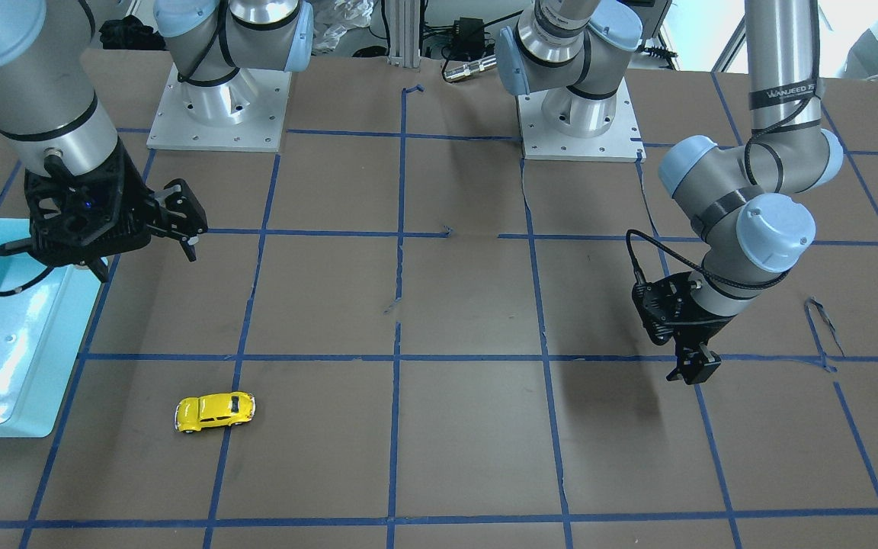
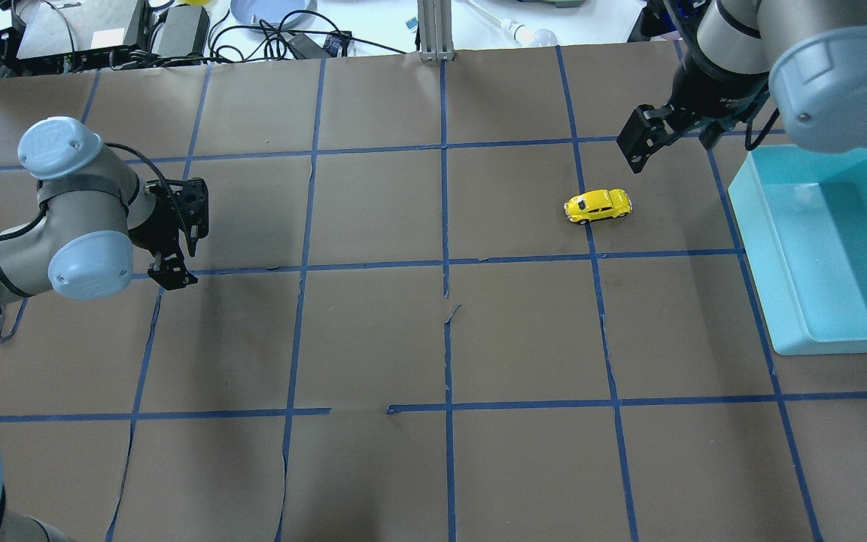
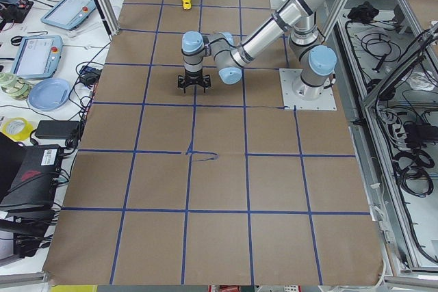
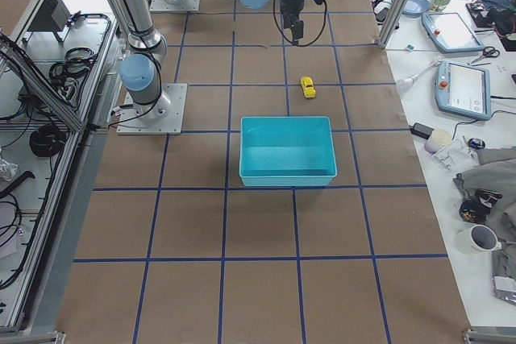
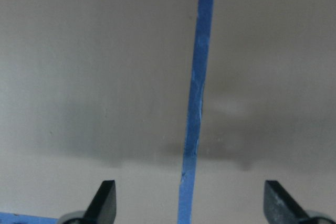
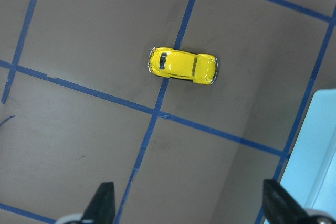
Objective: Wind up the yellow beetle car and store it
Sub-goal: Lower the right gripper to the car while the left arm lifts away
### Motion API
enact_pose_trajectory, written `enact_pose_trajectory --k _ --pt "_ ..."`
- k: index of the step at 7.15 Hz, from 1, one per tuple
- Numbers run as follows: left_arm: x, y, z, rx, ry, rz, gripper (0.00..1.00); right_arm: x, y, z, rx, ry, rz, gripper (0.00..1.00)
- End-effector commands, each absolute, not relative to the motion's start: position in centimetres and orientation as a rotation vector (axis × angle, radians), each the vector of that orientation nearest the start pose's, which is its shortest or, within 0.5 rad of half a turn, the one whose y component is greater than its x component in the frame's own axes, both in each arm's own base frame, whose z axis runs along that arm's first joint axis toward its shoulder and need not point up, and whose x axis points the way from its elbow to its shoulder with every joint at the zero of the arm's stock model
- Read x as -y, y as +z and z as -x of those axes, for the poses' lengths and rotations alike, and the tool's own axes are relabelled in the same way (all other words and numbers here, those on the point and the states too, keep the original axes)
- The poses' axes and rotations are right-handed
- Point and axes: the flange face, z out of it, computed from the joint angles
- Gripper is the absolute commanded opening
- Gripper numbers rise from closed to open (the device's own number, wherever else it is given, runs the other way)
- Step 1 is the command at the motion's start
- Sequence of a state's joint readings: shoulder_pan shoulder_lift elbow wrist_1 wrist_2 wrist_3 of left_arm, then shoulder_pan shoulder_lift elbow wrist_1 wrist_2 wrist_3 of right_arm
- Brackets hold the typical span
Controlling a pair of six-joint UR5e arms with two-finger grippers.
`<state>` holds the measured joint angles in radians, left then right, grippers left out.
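Observation:
The yellow beetle car point(image 2: 598, 205) stands on its wheels on the brown table, close to a blue tape line; it also shows in the front view point(image 1: 215, 412) and the right wrist view point(image 6: 182, 66). My right gripper point(image 2: 640, 143) is open and empty, raised above the table just past the car, and looks down on it; its fingertips point(image 6: 105, 203) are spread wide. My left gripper point(image 2: 170, 267) is open and empty, low over a tape line point(image 5: 194, 103) far off on the table's other side.
An empty turquoise bin point(image 2: 765, 263) stands to the right of the car in the top view; it also shows in the front view point(image 1: 4, 427) and the right side view point(image 4: 288, 181). Blue tape lines grid the brown table. Cables and gear lie beyond the far edge.

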<state>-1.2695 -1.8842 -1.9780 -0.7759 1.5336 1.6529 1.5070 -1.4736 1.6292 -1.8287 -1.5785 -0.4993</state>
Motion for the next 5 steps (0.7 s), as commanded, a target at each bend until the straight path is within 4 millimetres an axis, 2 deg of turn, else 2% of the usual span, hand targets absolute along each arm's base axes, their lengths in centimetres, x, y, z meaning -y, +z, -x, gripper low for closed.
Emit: enact_pose_trajectory --k 1,2,3,4,5 --pt "54.7 26.1 1.2 -2.591 -0.183 -1.687 1.00 58.1 40.8 -9.0 -2.968 -0.246 1.298 1.00" --pt "54.7 29.5 4.2 -2.707 -0.185 -1.530 1.00 59.7 38.7 -9.0 -2.907 -0.258 1.457 1.00" --pt "54.8 34.4 8.1 -2.826 -0.154 -1.364 1.00 60.7 36.5 -9.0 -2.833 -0.231 1.581 1.00" --pt "54.6 40.6 11.1 -2.963 -0.094 -1.111 1.00 61.4 34.4 -9.0 -2.746 -0.208 1.726 1.00" --pt "54.5 45.4 12.3 -3.063 -0.066 -0.829 1.00 61.7 31.7 -9.0 -2.668 -0.165 1.819 1.00"
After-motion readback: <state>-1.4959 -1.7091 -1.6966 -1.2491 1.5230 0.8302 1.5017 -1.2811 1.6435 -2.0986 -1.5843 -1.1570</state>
